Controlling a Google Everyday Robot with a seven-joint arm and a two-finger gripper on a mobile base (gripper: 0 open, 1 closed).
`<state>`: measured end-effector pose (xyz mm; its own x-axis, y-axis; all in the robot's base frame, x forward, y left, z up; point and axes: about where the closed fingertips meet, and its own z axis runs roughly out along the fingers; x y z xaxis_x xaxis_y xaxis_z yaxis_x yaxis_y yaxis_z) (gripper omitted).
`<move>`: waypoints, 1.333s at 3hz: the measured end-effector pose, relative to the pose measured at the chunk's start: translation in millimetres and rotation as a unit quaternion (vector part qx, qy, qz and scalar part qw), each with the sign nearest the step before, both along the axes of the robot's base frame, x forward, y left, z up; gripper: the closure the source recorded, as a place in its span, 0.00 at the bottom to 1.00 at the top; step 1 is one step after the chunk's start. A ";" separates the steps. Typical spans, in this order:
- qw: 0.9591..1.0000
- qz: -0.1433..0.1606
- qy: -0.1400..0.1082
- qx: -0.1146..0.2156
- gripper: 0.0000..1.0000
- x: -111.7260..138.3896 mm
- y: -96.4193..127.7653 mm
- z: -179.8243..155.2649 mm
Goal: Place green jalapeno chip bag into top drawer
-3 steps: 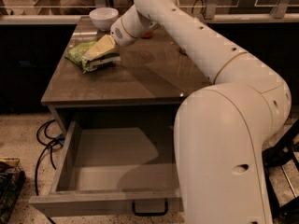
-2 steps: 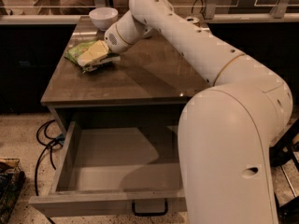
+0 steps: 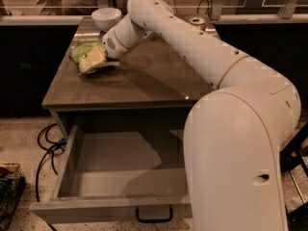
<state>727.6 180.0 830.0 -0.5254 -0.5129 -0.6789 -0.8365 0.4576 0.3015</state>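
The green jalapeno chip bag [image 3: 82, 49] lies crinkled on the far left of the brown table top [image 3: 159, 78]. My gripper [image 3: 94, 61] reaches in from the right and sits low on the bag's near right side, covering part of it. The top drawer [image 3: 115, 162] is pulled wide open under the table's front edge, with a plain grey inside and a dark handle [image 3: 154, 216] on its front panel. My white arm hides the drawer's right part.
A white bowl [image 3: 106, 17] stands at the table's back, just behind the bag. A can [image 3: 196, 22] stands at the back right. Black cables [image 3: 45, 138] lie on the floor left of the drawer. A dark object [image 3: 9, 191] sits at the lower left.
My gripper has moved left and down along the table, staying on the right side of the green bag. The bag and drawer have stayed in place.
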 end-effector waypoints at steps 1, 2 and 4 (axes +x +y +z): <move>1.000 0.002 0.002 0.000 0.64 -0.7 2.3 -1.8; 1.000 0.002 0.002 0.000 0.85 -0.7 2.3 -1.4; 1.000 0.002 0.002 0.000 1.00 -0.7 2.4 -1.4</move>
<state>726.8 182.4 828.6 -0.5256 -0.5156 -0.6767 -0.8372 0.4547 0.3038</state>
